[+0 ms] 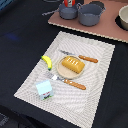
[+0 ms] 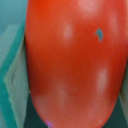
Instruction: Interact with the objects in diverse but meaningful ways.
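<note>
One thing fills almost the whole wrist view: the round red tomato [image 2: 75,60]. It sits right inside the end effector [image 2: 70,65], between its two sides. One finger [image 2: 12,67] shows as a grey and green-blue strip, and it presses on the side of the tomato. The other finger is nearly hidden at the far side of the fruit. So we think the end effector is closed around the tomato and holds it. The tomato looks a bit long, and its long way runs along the fingers, not across them.

In the exterior view we see very little of the arm. Only a small red and white bit [image 1: 69,3] pokes in at the edge of the surface where the grey pots [image 1: 91,14] stand. We think that is the end effector with the tomato, up above the smaller pot [image 1: 68,11], but it is too cut off to be sure how the arm is bent.

All the other toys lie well apart from it, on the striped mat [image 1: 100,60] in the middle of the surface. The bread loaf [image 1: 71,65] is on a plate [image 1: 62,71], the banana [image 1: 46,61] is just beside it, and the carton [image 1: 44,89] stands near the mat's corner.

Next, the tomato needs a place to go. A pot below looks closest
</note>
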